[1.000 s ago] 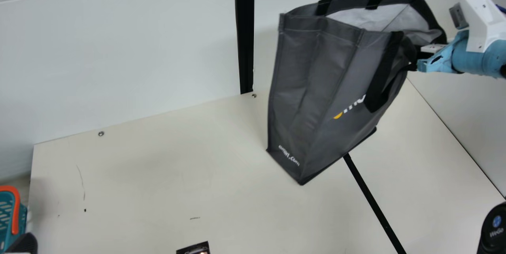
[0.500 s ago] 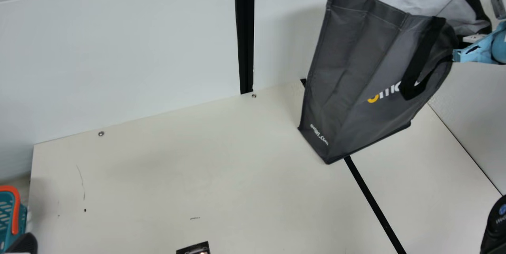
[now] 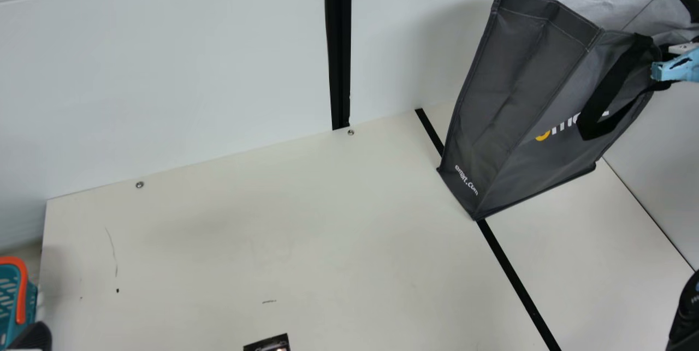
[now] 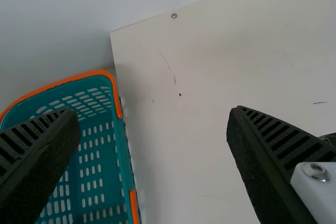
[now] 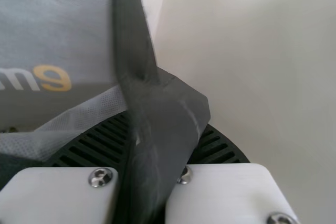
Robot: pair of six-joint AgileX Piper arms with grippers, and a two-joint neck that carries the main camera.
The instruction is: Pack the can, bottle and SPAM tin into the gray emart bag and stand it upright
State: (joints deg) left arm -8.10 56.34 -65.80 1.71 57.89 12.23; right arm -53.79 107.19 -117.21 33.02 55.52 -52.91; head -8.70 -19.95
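The main view slants down from the neck across the flat cream table toward twelve o'clock; at eight it shares an orange-rimmed teal plastic basket with the closer, downward left wrist view. The right wrist view, very near, shares the boxy gray fabric bag at the main view's two.

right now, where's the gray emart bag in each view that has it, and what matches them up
Main view: the gray emart bag is tilted at the upper right.
Right wrist view: close up, its fabric pinched in the right gripper.
Shared landmark: the yellow letter on the bag's side.
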